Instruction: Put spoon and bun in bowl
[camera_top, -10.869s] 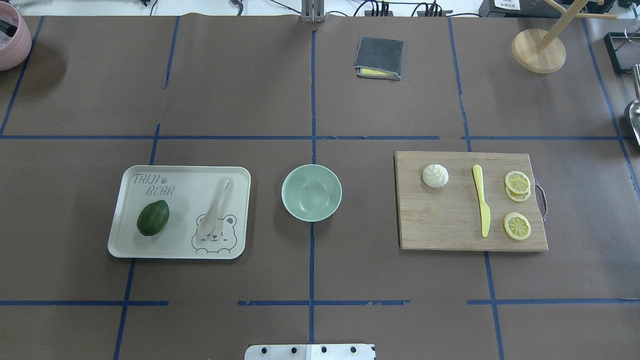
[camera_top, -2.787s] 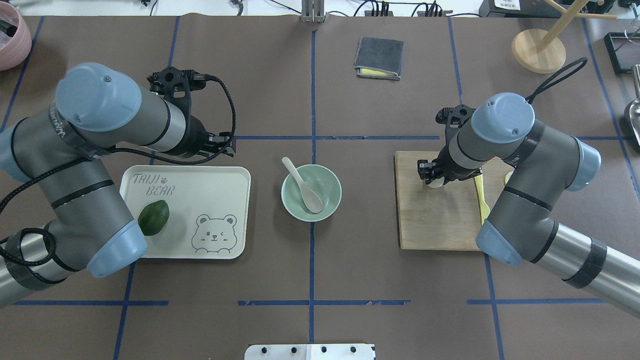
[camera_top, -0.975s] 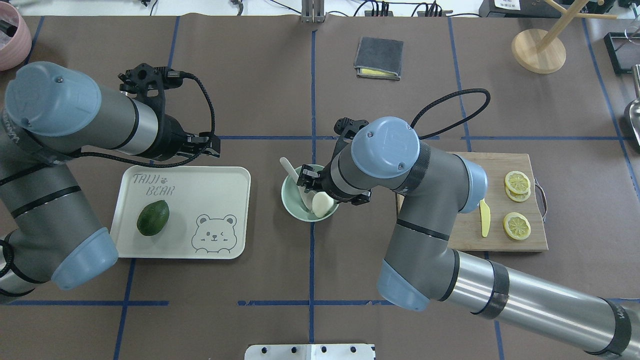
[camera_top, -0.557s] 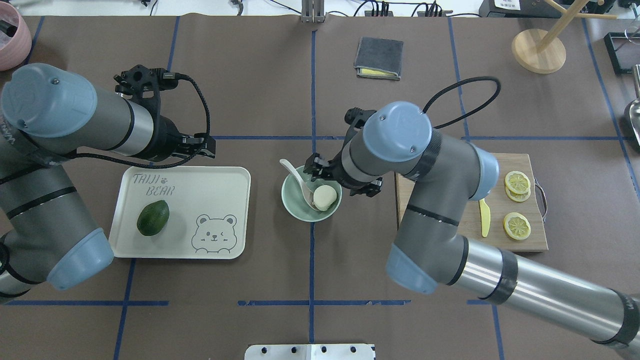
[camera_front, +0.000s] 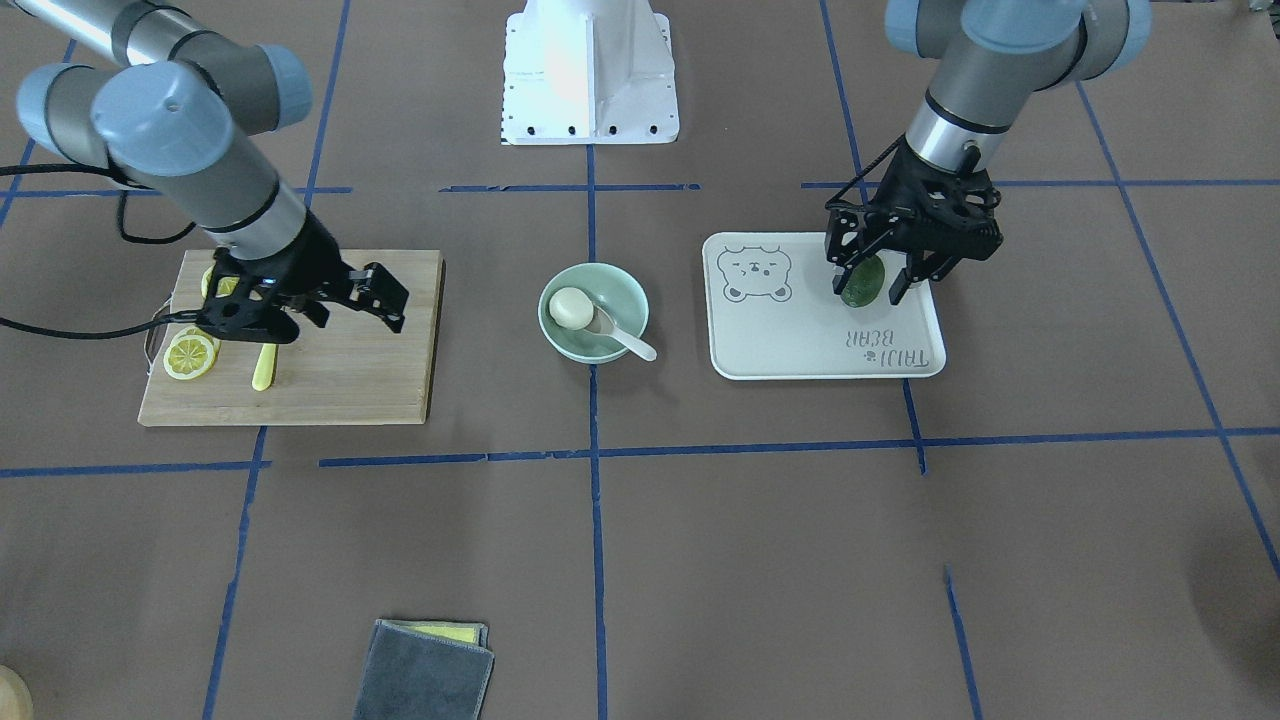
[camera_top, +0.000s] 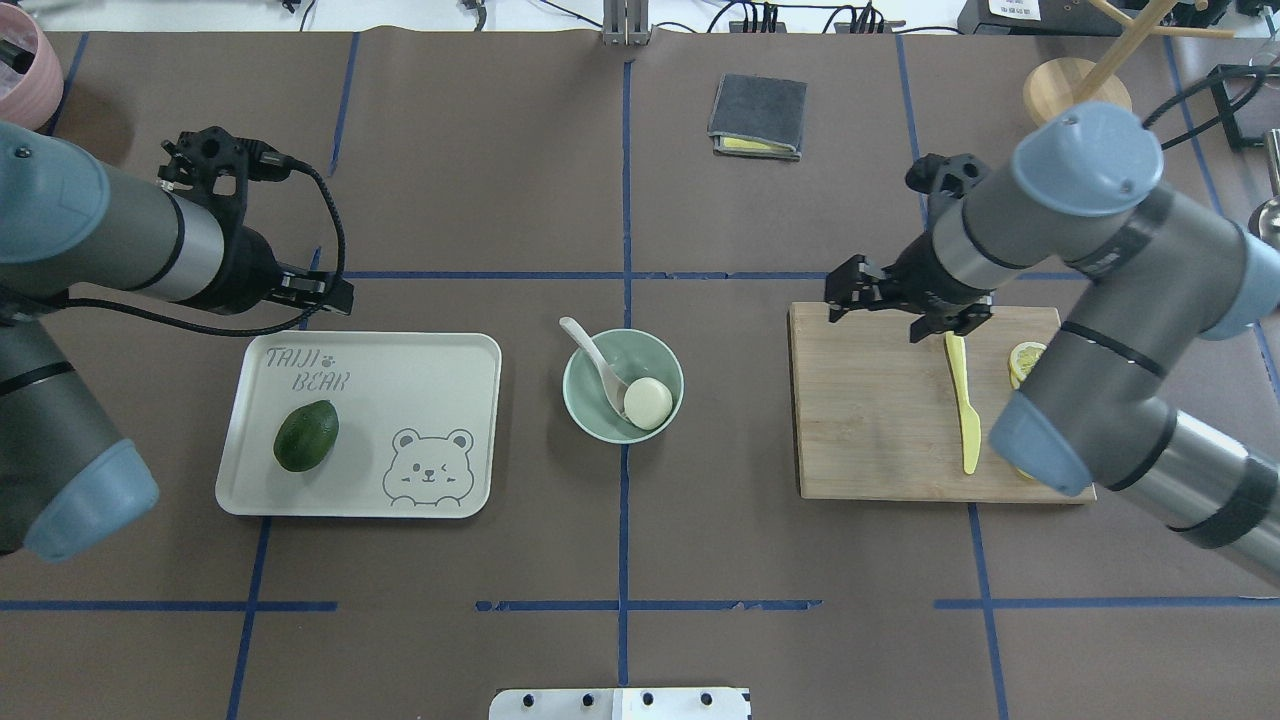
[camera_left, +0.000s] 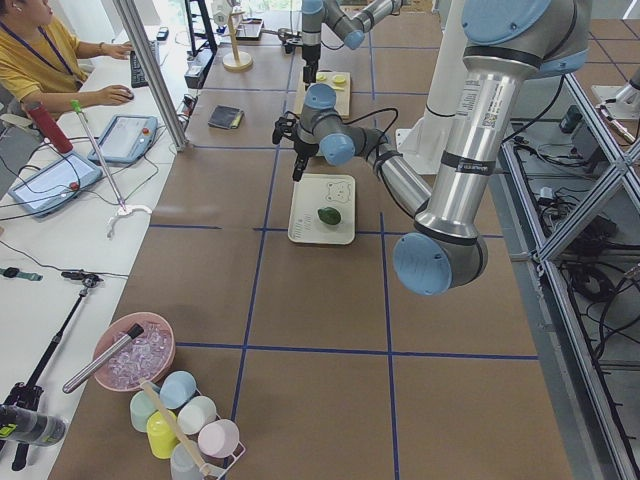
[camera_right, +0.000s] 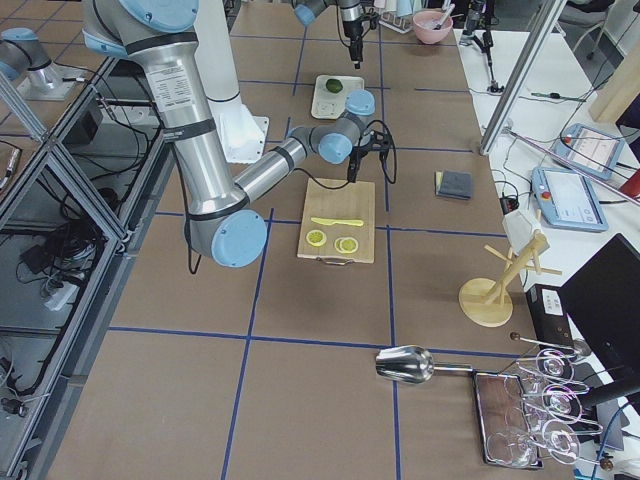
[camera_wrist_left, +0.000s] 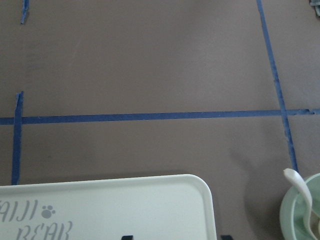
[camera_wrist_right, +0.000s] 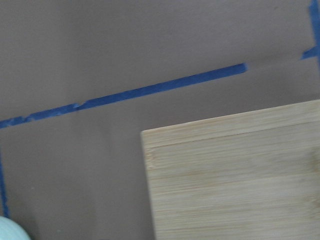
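The mint-green bowl (camera_top: 592, 412) (camera_front: 627, 295) stands at the table's middle. The white bun (camera_top: 648, 402) (camera_front: 566, 307) lies inside it. The off-white spoon (camera_top: 590, 355) (camera_front: 625, 338) lies in it too, with its handle over the rim. My right gripper (camera_top: 872, 320) (camera_front: 310, 308) is open and empty above the far left corner of the cutting board (camera_top: 870, 430). My left gripper (camera_top: 325, 292) (camera_front: 866, 285) is open and empty above the far edge of the tray (camera_top: 440, 350). The left wrist view shows the spoon handle (camera_wrist_left: 295, 182) and the bowl rim (camera_wrist_left: 289, 220).
A green avocado (camera_top: 305, 435) lies on the bear tray. A yellow knife (camera_top: 962, 400) and lemon slices (camera_top: 1025, 355) lie on the board. A grey cloth (camera_top: 757, 115), a wooden stand (camera_top: 1075, 95) and a pink bowl (camera_top: 20, 70) are at the far edge.
My right gripper has let go of the bun in the bowl and drawn back right to the cutting board. My left arm has drawn further left.
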